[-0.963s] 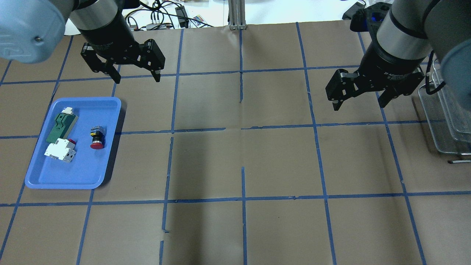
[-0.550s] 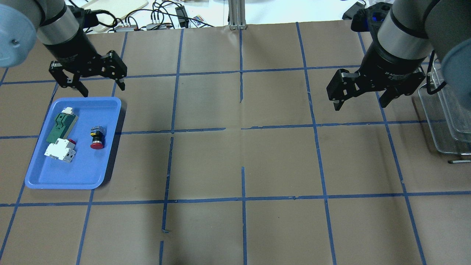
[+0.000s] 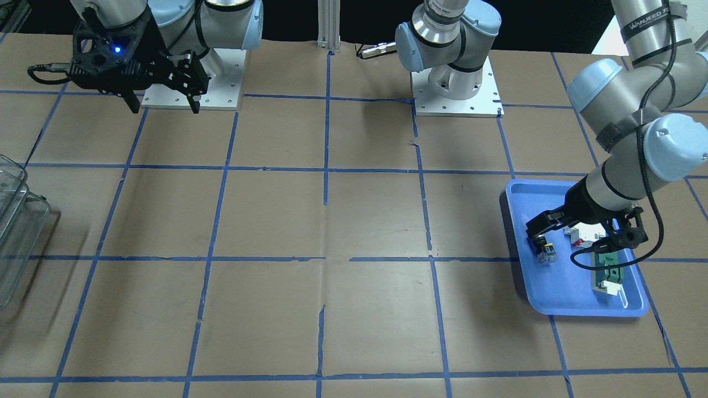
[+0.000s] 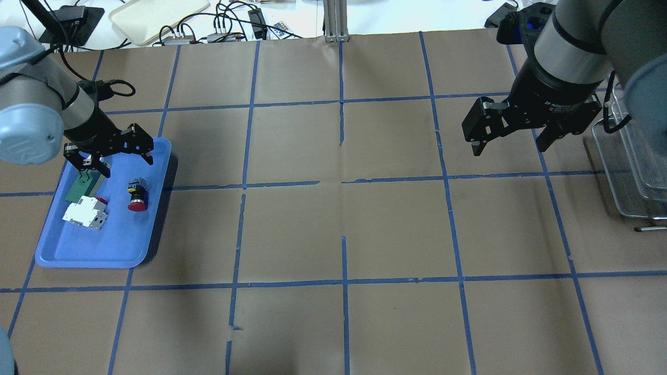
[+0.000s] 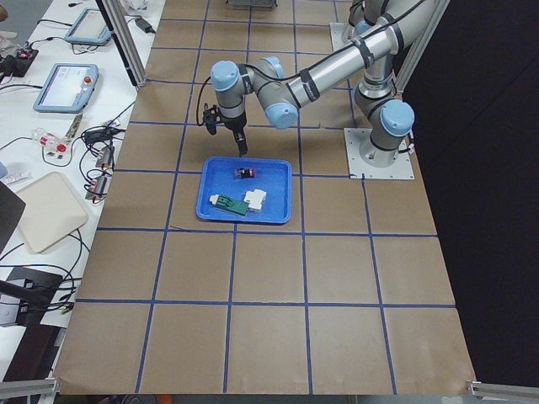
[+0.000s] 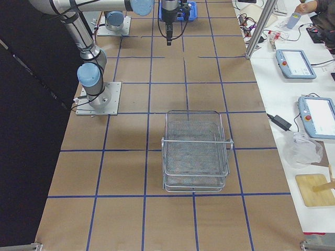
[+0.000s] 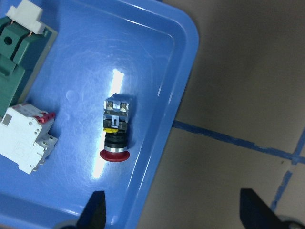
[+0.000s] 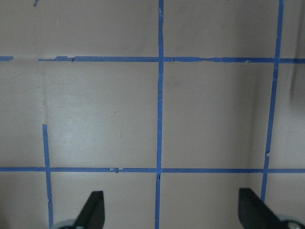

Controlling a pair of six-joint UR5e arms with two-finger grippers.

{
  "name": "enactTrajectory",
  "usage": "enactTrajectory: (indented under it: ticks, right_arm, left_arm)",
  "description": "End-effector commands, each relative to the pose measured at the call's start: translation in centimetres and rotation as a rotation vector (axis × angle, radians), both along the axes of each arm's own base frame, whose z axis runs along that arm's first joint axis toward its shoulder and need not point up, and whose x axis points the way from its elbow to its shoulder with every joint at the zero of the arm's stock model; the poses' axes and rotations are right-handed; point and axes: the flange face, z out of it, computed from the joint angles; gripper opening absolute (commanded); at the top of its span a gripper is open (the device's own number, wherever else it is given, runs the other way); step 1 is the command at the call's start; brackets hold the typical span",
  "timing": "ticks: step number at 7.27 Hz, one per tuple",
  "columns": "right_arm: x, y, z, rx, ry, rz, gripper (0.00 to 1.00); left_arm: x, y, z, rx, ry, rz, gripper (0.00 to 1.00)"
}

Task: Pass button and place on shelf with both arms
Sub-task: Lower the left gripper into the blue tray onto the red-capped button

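Observation:
The button [image 4: 137, 194] lies on its side in the blue tray [image 4: 104, 260], red cap toward the near edge. It also shows in the left wrist view [image 7: 114, 133] and the front view [image 3: 545, 253]. My left gripper [image 4: 114, 161] is open and empty, low over the tray's far end, just beyond the button and not touching it. My right gripper [image 4: 509, 148] is open and empty, hovering at the right side of the table beside the shelf [image 4: 633, 172]. The shelf shows whole in the right side view [image 6: 196, 151].
In the tray, a flat green part with a white end [image 4: 83, 185] and a white-and-red breaker block [image 4: 86, 214] lie left of the button. The brown table has a blue tape grid. Cables and a beige tray lie beyond the far edge.
My left arm has swung left and down from the far table area to the tray's far end. It stayed open. The right arm and the button have not moved.

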Motion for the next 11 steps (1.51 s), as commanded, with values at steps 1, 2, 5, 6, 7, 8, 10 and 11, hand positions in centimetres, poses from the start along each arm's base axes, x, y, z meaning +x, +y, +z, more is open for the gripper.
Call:
enactTrajectory:
  ticks: [1,2,5,6,7,8,10,11]
  right_arm:
    - [-0.1,0.0,0.1,-0.004,0.000,0.002,1.00]
    - [-0.1,0.0,0.1,-0.004,0.000,0.014,1.00]
    - [0.0,0.0,0.1,-0.002,0.000,0.015,1.00]
    - [-0.1,0.0,0.1,-0.001,0.000,0.014,1.00]
    - [-0.1,0.1,0.0,0.004,0.006,0.014,1.00]
    - [-0.1,0.1,0.0,0.004,0.007,0.012,1.00]
    - [-0.2,-0.1,0.0,-0.004,0.007,0.006,1.00]
    - [-0.4,-0.1,0.1,-0.008,0.009,-0.007,1.00]
  left_arm:
    - [3.3,1.7,-5.6,0.020,-0.005,0.017,0.98]
    - [3.7,1.3,-6.8,0.035,-0.002,0.024,0.98]
    - [3.9,1.5,-8.7,0.075,-0.003,0.023,0.80]
    - [3.9,1.5,-8.8,0.078,-0.001,0.017,0.43]
    - [3.9,1.5,-8.7,0.079,0.001,0.011,0.20]
    - [3.7,1.7,-9.0,0.088,0.008,0.002,0.09]
    - [3.8,1.5,-8.5,0.076,0.018,-0.130,0.00]
    - [3.7,1.4,-7.3,0.057,0.021,-0.231,0.00]
